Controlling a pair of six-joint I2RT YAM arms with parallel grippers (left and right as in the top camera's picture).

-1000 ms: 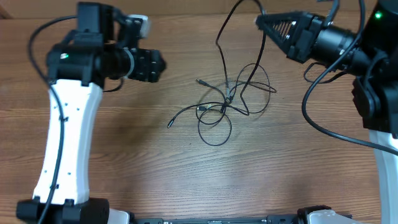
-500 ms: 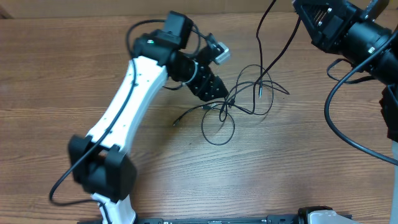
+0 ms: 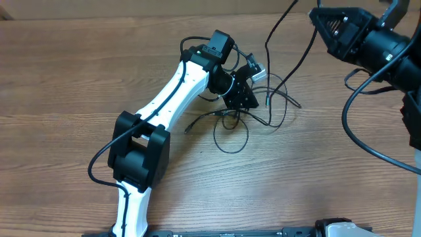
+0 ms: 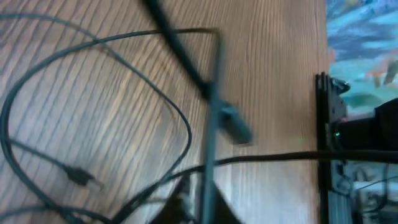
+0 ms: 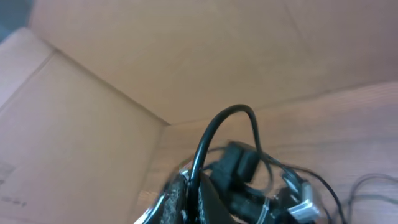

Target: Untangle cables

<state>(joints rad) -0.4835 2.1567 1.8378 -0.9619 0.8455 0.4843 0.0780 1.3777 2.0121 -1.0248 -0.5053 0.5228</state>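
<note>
Jaws of both arms tight on the cables (image 3: 230, 151), left arm (image 3: 174, 92) outstretched to the tangle, right arm (image 3: 375, 46) far right.

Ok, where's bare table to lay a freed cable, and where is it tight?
Two bare patches: the table left of the left arm, and the near strip between that arm's base and the right arm's wire. Crowded at the back centre, where the left fingers sit in the cables.

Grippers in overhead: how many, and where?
2. The left gripper is shut at the tangle of cables mid-table. The right gripper is at the top-right edge, shut on strands running up to it.
</note>
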